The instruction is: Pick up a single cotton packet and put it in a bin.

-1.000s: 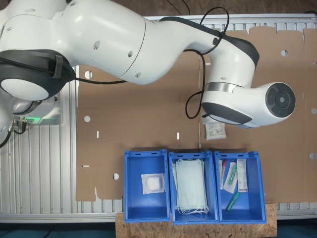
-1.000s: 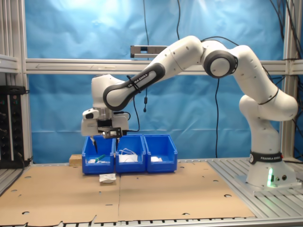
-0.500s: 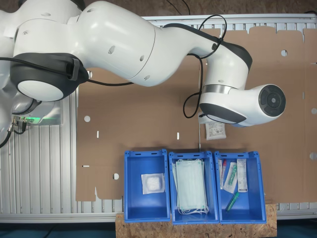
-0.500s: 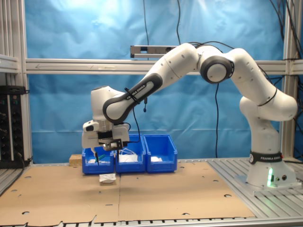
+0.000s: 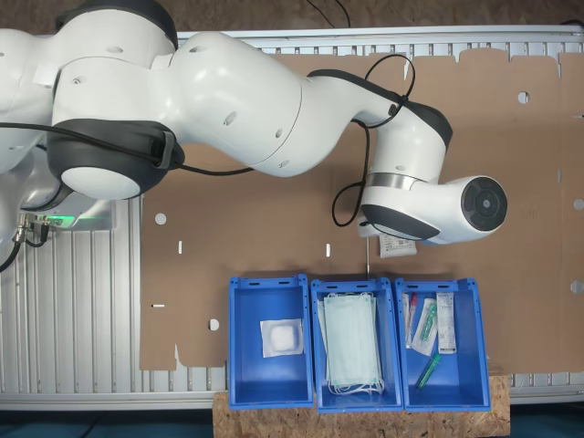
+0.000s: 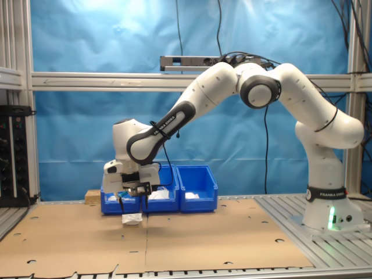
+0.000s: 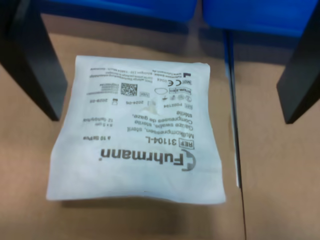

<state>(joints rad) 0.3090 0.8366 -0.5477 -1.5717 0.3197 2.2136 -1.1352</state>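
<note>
Lowered since a second ago: the arm has dropped toward the worktop (image 6: 221,244) and the gripper (image 6: 131,200) now hangs just above the cotton packet (image 7: 135,130); in the second exterior view the wrist sat clearly higher, level with the bin tops. Elbow and shoulder links shifted too. Packet itself hasn't moved.

Gripper is spread wide: in the wrist view one dark finger (image 7: 35,65) stands off each side of the packet, neither touching it. Nothing held.

Packet lies flat on the cardboard, just in front of the row of three blue bins, near the gap between the mask bin (image 5: 356,342) and the bin with syringes and tubes (image 5: 438,342). In the first exterior view the wrist covers most of the packet (image 5: 394,245), with one edge poking out.

Progress, as judged: early. Approach is about done, grasp not yet made. Left to do: close on the packet, lift, carry, drop into a bin. The bin (image 5: 269,339) at the first exterior view's left holds one plain white pad, so it looks like the likely target, but that's a guess.

Writing: packet has dark printed text, a logo line, a small square code and symbol row; print is upside down to the camera, and I'm not transcribing it.
</note>
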